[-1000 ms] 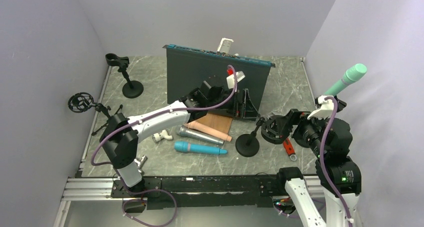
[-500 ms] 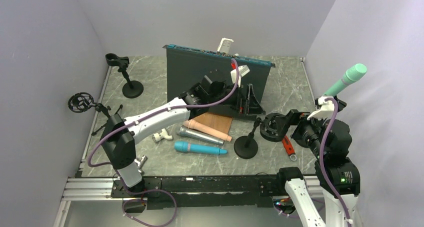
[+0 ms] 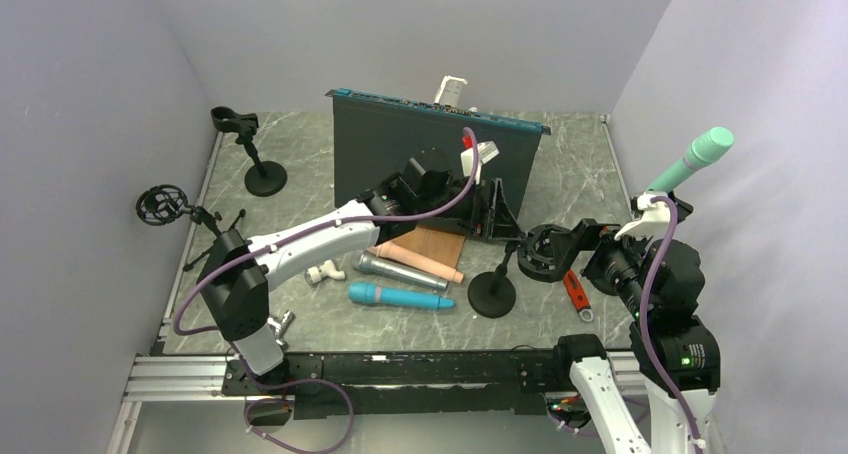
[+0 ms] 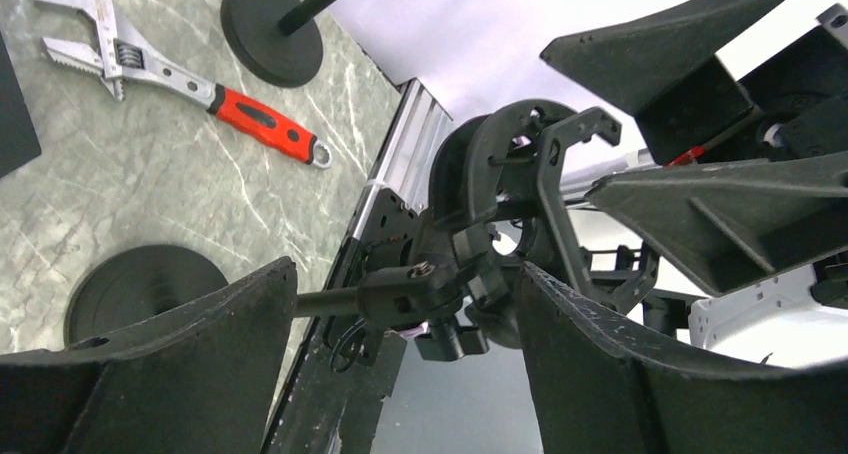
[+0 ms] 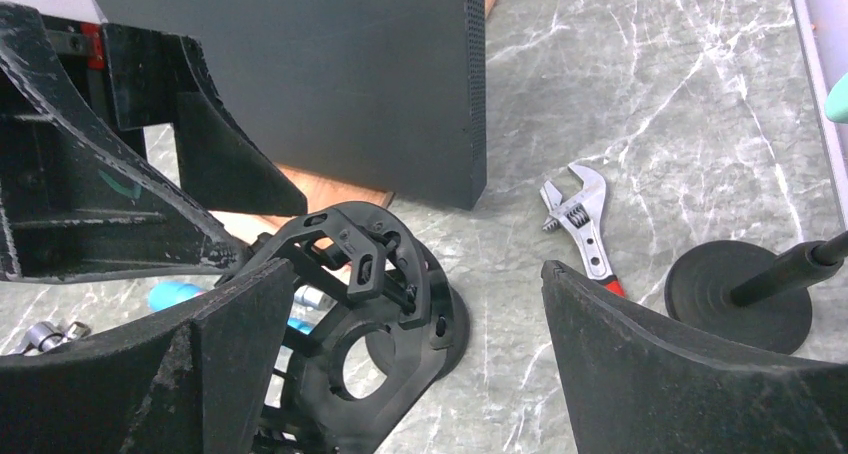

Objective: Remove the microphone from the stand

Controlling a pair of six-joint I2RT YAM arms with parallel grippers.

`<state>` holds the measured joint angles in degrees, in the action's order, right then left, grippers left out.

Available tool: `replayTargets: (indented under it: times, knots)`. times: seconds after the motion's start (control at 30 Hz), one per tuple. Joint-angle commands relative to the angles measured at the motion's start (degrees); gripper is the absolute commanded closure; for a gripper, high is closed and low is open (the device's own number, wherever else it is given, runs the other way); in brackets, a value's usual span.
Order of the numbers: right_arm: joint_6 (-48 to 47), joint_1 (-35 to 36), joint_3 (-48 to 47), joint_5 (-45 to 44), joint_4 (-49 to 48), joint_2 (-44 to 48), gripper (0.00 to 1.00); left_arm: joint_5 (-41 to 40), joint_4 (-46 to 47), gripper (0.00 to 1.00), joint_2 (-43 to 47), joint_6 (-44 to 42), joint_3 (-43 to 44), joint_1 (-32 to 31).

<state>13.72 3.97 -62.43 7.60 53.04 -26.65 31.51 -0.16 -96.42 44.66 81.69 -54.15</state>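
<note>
Left gripper (image 4: pixel 405 272) and right gripper (image 5: pixel 418 274) gape; four microphones (image 3: pixel 422 260) (image 3: pixel 398 271) (image 3: pixel 402 296) (image 3: pixel 697 158), seemingly four stands (image 3: pixel 262 179) (image 3: pixel 165 207) (image 3: pixel 494 294) (image 5: pixel 738 296).

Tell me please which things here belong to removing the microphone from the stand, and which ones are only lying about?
Job: mint microphone, mounted on its stand; empty shock-mount stand between the open left gripper and open right gripper.
Lying about: wrench; three microphones on the table; wooden board; dark panel; clip stand and tripod stand at the left.
</note>
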Motion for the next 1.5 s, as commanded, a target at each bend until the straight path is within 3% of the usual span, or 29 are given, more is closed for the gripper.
replayTargets:
  times: [0.0,0.4,0.57,1.23,1.47]
  knots:
    - [0.8,0.3,-0.5,0.5,-2.9,0.2,0.04,0.7,2.1,0.19,2.9,-0.6,-1.6,-0.3]
    - [1.3,0.3,-0.3,0.8,-3.6,0.2,0.04,-3.0,-1.7,0.46,1.6,-4.3,-5.0,-0.4]
    - [1.1,0.3,-0.2,0.8,-3.7,0.2,0.04,-3.7,-0.9,0.52,0.0,-4.6,-8.7,-0.3]
    - [7.8,0.3,1.2,-2.0,-4.5,1.9,0.02,-6.1,2.7,0.58,-5.8,-5.2,-16.8,-1.0]
    - [11.8,0.3,7.0,2.1,-5.0,0.6,0.02,-6.8,0.3,0.56,-7.4,-7.2,-13.7,-1.0]
